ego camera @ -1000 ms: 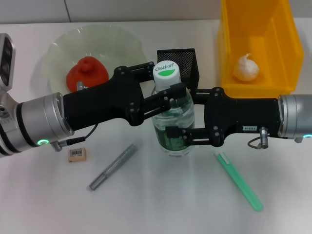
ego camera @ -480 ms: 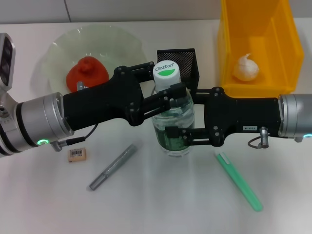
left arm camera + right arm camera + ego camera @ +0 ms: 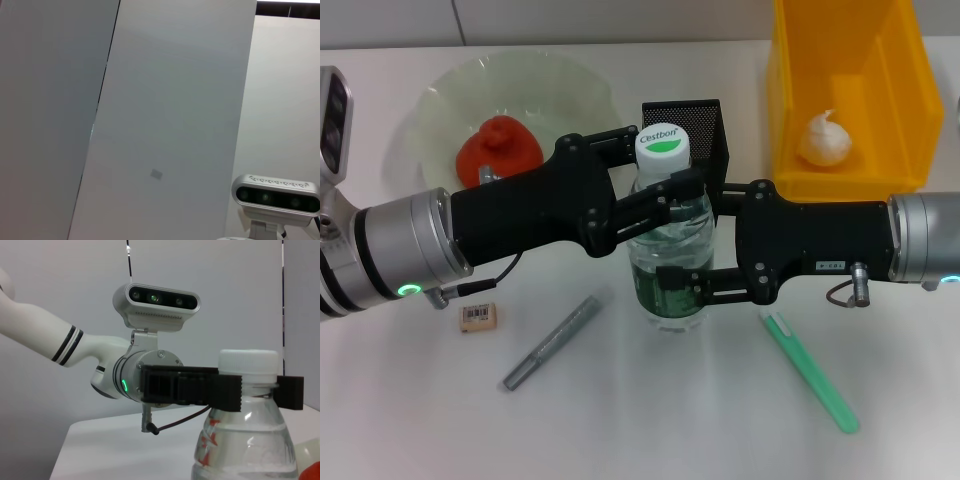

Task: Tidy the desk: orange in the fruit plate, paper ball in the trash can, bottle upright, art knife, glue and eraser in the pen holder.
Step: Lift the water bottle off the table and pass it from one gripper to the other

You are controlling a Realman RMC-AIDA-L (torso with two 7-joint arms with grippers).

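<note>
We work over a pale tabletop (image 3: pixel 650 430) with a grey wall behind it. The biggest things sit at the back: the trash can (image 3: pixel 895 90) with the paper ball (image 3: pixel 825 138) already inside, and the fruit plate (image 3: pixel 450 100) holding the orange (image 3: pixel 498 150). Both arms meet in the middle at the bottle (image 3: pixel 670 240), which is held upright in the air just in front of the pen holder (image 3: pixel 705 130).

The left end effector (image 3: pixel 655 195) is closed on the bottle's neck just under the cap. The right end effector (image 3: pixel 685 285) is clamped around the labelled lower body.

We judge the risk to lie in the release. If one end effector lets go or pulls away while the other holds on, the bottle may tip, and the pen holder stands so close behind that a fall could knock it. A sideways retreat by either arm could also sweep the small things lying loose nearby: the art knife (image 3: pixel 552 342), the green stick (image 3: pixel 810 370) and the eraser (image 3: pixel 479 317).

The right wrist view shows what the head view cannot: from the side, the left fingers (image 3: pixel 220 389) sit level across the neck below the cap, and the bottle looks upright. The left wrist view shows only wall and a camera, nothing of the tabletop.
</note>
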